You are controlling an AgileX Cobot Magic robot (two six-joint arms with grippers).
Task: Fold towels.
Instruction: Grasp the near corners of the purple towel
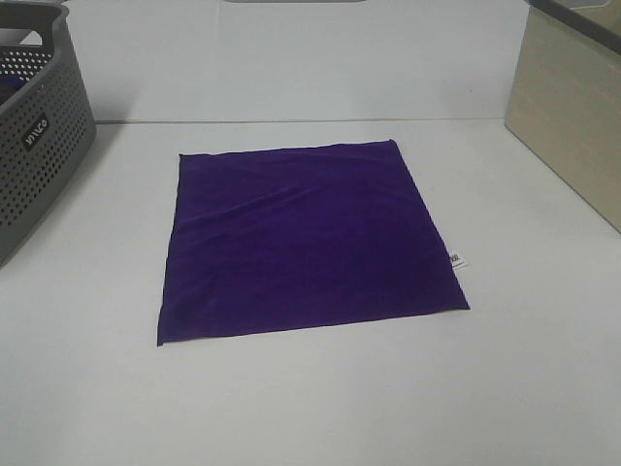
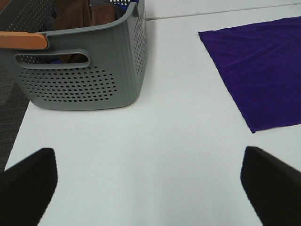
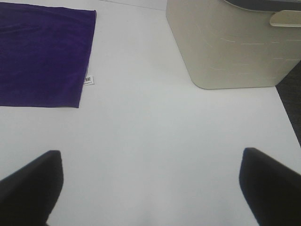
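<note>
So, looking at a deep purple velvety square towel (image 1: pixel 309 238) lying flat on the white table (image 1: pixel 320 408), well ahead of both finger pairs, touching neither. Got the left gripper (image 2: pixel 149 186) spread wide, holding nothing, with a grey perforated plastic basket (image 2: pixel 84 80) ahead. Same for the right gripper (image 3: pixel 149 186), but with a beige bin ahead.

Lettering on the basket (image 1: pixel 53 146) and towel tag (image 1: pixel 456 259) is illegible.

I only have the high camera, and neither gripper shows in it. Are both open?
Observer: The left gripper is open, over the table, short of the purple towel.
Operator: And the right?
Observer: The right gripper is open too, with the white tag and the beige bin ahead of it.
Operator: Anything in the grey basket?
Observer: Brown cloth shows inside it.
</note>
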